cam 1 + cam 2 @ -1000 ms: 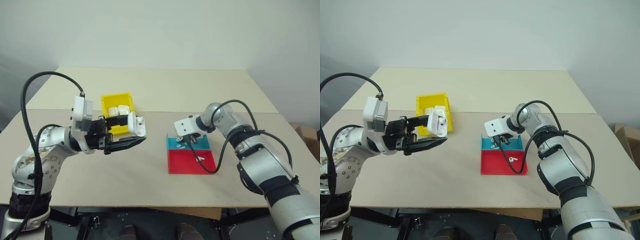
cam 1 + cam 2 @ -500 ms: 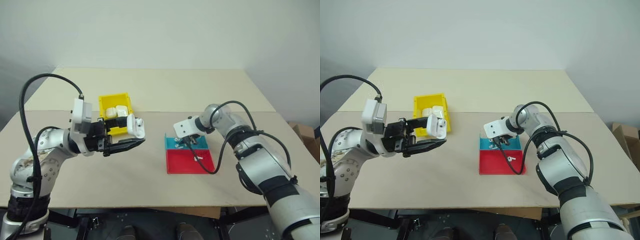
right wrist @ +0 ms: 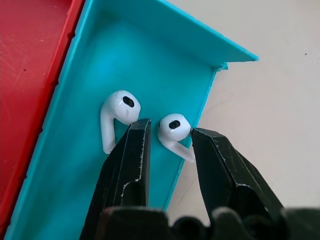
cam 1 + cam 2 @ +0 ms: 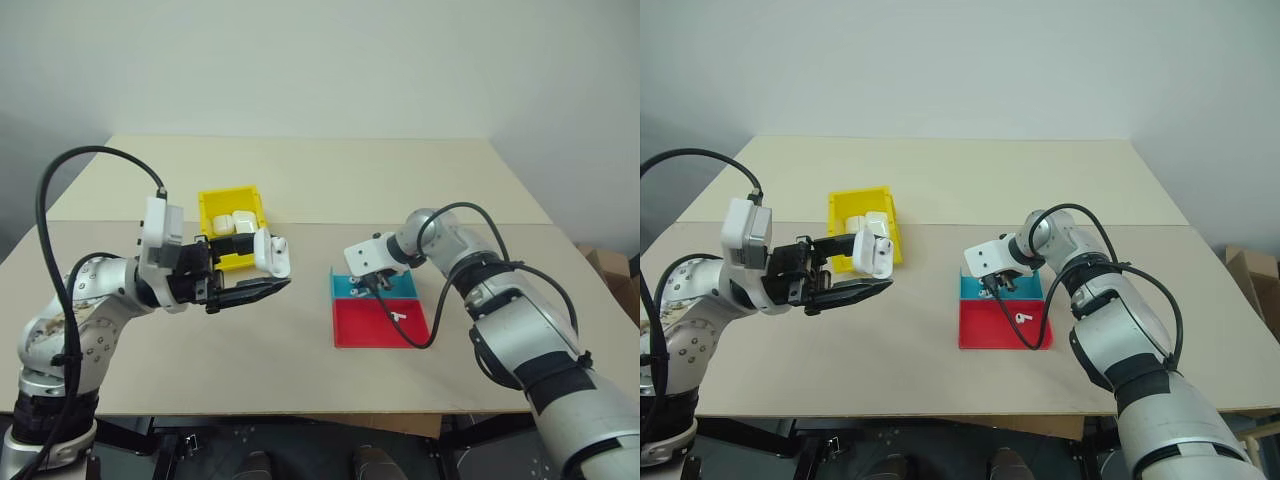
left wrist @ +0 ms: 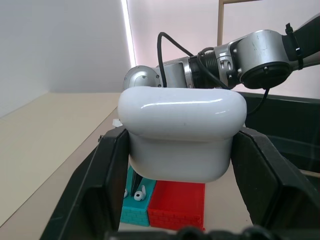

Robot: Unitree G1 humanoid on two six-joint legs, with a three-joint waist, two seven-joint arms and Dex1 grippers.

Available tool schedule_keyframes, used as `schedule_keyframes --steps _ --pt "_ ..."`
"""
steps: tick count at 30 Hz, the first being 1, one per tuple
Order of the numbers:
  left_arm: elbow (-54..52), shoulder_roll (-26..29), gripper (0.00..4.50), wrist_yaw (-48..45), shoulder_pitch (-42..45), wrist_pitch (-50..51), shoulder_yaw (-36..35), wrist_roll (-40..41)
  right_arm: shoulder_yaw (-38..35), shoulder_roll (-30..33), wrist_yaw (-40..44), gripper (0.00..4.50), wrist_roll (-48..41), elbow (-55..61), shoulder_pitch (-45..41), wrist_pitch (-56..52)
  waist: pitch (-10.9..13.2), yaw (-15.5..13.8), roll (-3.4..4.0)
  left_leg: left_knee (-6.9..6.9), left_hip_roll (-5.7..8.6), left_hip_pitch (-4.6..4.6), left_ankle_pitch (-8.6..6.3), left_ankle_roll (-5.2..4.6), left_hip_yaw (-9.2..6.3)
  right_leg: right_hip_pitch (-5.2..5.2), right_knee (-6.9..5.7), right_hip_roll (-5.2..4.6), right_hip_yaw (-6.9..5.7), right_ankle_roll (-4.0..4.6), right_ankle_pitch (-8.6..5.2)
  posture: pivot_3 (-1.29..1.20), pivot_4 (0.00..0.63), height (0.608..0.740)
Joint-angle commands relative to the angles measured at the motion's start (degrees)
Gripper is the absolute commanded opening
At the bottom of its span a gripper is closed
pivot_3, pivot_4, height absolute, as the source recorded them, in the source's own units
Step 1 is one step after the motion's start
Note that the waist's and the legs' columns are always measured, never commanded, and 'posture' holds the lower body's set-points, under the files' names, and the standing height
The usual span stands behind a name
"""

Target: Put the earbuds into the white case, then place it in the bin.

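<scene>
Right gripper [image 3: 167, 145] is reaching down into the blue compartment of the tray [image 4: 345, 288], its two black fingers standing apart on either side of one of the earbuds [image 3: 174, 128], which is lying against the compartment's wall near its corner; a second earbud [image 3: 119, 109] is lying just beside the outer face of one finger. Left gripper [image 5: 180, 200] is clamped on the white case [image 5: 182, 135], holding it in the air above the desk, near the bin [image 4: 212, 205] at the desk's left side, where other white cases are already lying. Several faults are likely from here. Closing off-centre is liable to squirt the glossy earbud out along the wall or flick it over the rim onto the desk. The neighbouring earbud is at risk of being nudged by the finger beside it. The case, being smooth and rounded, is at risk of rotating in its grip during insertion. The right arm is angling steeply downward over the tray; the left forearm is lying level, pointing across toward the tray. A third earbud [image 4: 399, 315] is resting in the red compartment.
</scene>
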State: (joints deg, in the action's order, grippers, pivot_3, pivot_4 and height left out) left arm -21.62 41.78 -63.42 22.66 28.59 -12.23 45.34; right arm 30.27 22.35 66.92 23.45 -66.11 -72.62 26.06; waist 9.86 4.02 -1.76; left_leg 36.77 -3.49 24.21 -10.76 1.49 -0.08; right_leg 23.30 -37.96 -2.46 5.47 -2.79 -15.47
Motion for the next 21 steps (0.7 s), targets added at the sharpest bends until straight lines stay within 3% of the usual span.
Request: schedule_keyframes --steps 1,6,12,21 --pt "-1.1 0.7 2.76 0.0 0.7 -0.6 -1.2 1.2 -2.9 0.7 0.6 1.68 -1.8 0.5 -1.4 0.1 0.0 0.0 0.0 0.0 0.0 0.0 0.0 0.0 0.0 0.0 0.0 0.0 0.0 0.0 0.0 0.0 0.15 0.74" --pt "-0.2 0.7 2.76 -0.6 1.5 -0.8 -0.7 1.0 -6.4 2.7 4.1 1.68 -4.7 2.5 -2.9 -1.5 0.0 0.0 0.01 0.0 0.0 0.01 0.0 0.0 0.0 0.0 0.01 0.0 0.0 0.0 0.0 0.0 0.15 0.74" --pt "0.6 0.4 2.76 -1.2 2.0 -1.1 -0.4 0.7 -7.9 4.7 15.6 1.68 -8.9 10.1 0.2 -3.9 0.0 -0.1 0.01 0.0 0.0 0.0 0.0 0.0 0.0 -0.02 0.01 0.0 -0.01 0.0 0.0 0.0 0.15 0.74" --pt "0.5 0.7 2.76 -1.7 1.9 -0.9 -0.6 0.8 -5.8 3.2 15.2 1.68 -6.1 11.8 2.3 -8.1 0.0 0.0 0.01 0.0 0.0 -0.02 0.0 0.0 0.0 -0.03 0.0 0.0 0.0 0.0 0.0 0.0 0.15 0.74"
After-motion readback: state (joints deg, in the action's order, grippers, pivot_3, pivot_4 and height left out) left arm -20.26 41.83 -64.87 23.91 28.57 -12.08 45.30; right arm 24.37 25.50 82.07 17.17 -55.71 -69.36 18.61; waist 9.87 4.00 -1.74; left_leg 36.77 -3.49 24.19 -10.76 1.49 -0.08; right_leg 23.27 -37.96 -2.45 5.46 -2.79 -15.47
